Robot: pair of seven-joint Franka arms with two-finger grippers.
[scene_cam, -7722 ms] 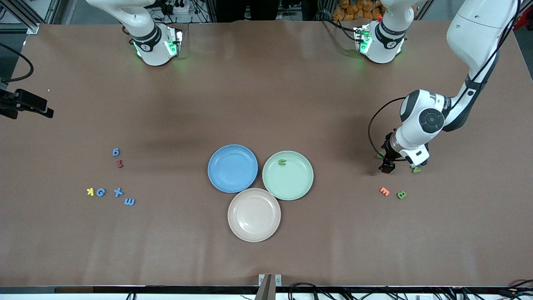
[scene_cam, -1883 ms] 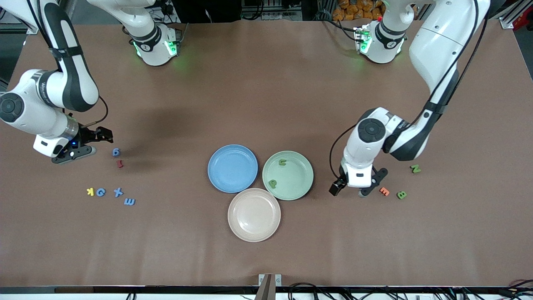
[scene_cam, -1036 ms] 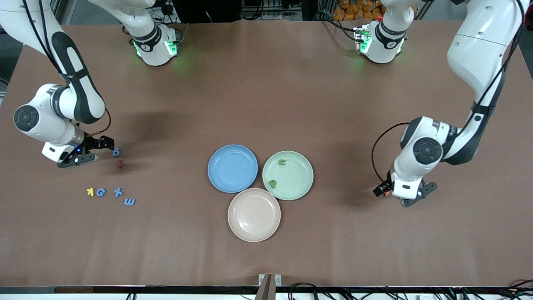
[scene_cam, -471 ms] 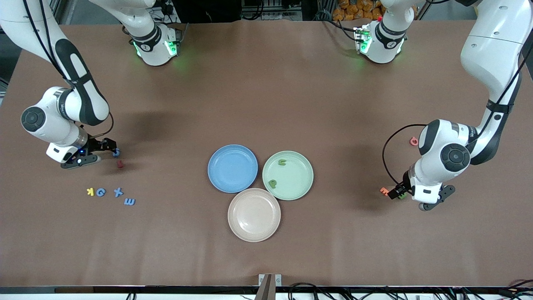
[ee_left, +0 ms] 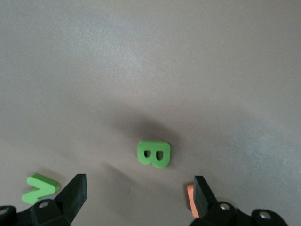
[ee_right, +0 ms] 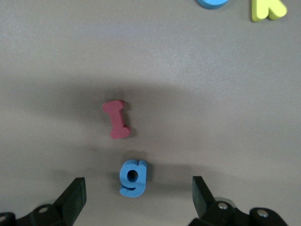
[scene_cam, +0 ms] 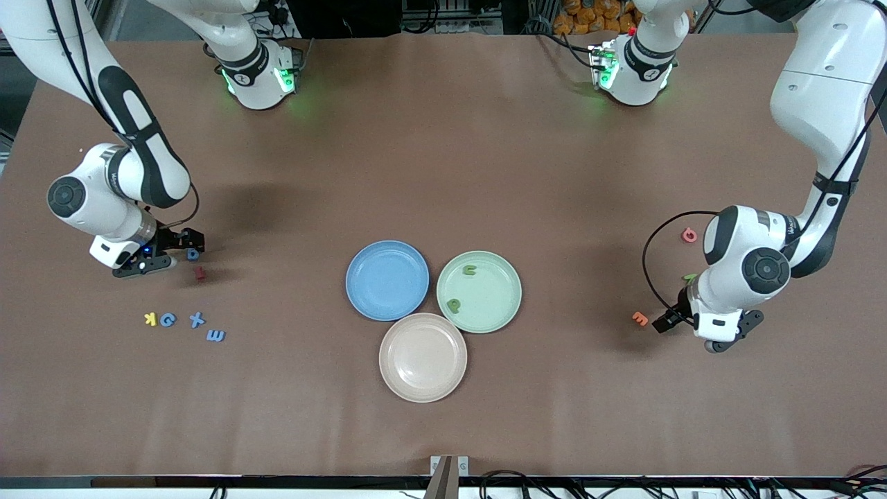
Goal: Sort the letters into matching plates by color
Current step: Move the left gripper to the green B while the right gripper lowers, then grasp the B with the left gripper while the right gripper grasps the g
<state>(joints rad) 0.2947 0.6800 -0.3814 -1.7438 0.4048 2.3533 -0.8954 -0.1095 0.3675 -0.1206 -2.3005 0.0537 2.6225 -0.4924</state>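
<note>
Three plates sit mid-table: blue (scene_cam: 387,280), pale green (scene_cam: 493,305) holding two green letters (scene_cam: 470,270), and pinkish-beige (scene_cam: 423,357). My right gripper (scene_cam: 181,251) (ee_right: 137,197) stands open low over the blue g (scene_cam: 193,254) (ee_right: 133,177), which lies between its fingers, untouched. The red I (scene_cam: 200,273) (ee_right: 116,119) lies just past it. My left gripper (scene_cam: 687,327) (ee_left: 138,195) hangs open over the green B (ee_left: 154,154), which the front view hides. An orange letter (scene_cam: 639,319) (ee_left: 189,197) lies by one finger, a green N (ee_left: 41,188) by the other.
A yellow K (scene_cam: 150,319), blue G (scene_cam: 168,319), blue X (scene_cam: 197,319) and another blue letter (scene_cam: 215,336) lie nearer the front camera than the right gripper. A pink letter (scene_cam: 689,235) lies by the left arm's wrist.
The right gripper has crept in around the blue g. The left gripper has swung toward its own end of the table, past the orange letter, and now covers the green B.
</note>
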